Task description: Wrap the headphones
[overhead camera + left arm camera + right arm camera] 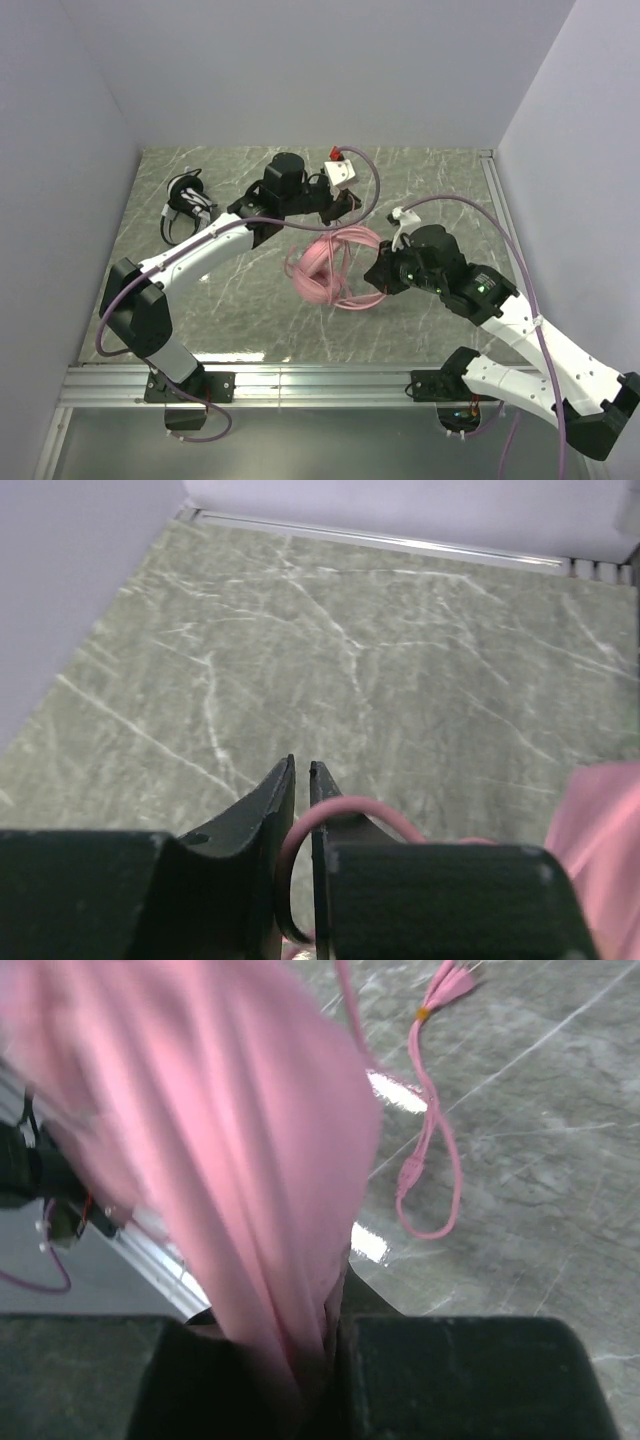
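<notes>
The pink headphones (330, 265) lie mid-table with their pink cable looped around them. My right gripper (375, 280) is shut on the pink headset (200, 1130), which fills the right wrist view; a loose pink cable end (430, 1160) lies on the table beyond it. My left gripper (345, 207) hovers just behind the pink headset. In the left wrist view its jaws (302, 765) stand a narrow slit apart, and a loop of pink cable (350, 805) runs loosely through the gap. The black-and-white headphones (187, 205) sit at the back left, away from both grippers.
Walls close in the green marble table (230, 330) at the left, back and right. An aluminium rail (300, 380) runs along the near edge and another (500, 220) along the right side. Purple arm hoses (372, 180) arch above the table behind the pink headset.
</notes>
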Robot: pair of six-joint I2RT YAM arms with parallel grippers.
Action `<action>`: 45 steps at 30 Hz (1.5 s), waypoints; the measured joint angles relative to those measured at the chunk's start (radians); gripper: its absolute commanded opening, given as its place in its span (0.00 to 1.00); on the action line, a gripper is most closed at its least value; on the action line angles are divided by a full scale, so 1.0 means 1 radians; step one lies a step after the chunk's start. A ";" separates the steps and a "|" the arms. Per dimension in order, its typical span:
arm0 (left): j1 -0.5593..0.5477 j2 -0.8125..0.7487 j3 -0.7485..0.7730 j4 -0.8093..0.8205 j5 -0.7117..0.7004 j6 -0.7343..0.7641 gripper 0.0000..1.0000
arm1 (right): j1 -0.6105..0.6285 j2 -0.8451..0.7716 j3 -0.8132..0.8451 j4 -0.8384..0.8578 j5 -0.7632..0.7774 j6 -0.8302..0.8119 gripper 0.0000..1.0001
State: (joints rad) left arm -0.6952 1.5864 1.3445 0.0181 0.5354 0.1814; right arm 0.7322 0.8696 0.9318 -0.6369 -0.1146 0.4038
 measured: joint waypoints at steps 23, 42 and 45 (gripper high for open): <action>-0.075 0.000 0.266 -0.457 -0.531 0.171 0.01 | 0.051 0.103 0.039 -0.115 0.179 0.018 0.00; -0.117 -0.001 0.283 -0.486 -0.938 0.233 0.03 | 0.055 0.135 0.050 -0.064 0.212 0.018 0.00; -0.094 -0.001 0.283 -0.486 -0.897 0.214 0.06 | 0.060 0.133 0.050 -0.060 0.207 0.019 0.00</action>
State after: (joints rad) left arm -0.7891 1.5856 1.6279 -0.4683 -0.3618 0.3958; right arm 0.7918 1.0027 0.9817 -0.6971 0.0925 0.4225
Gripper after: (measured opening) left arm 0.057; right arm 0.157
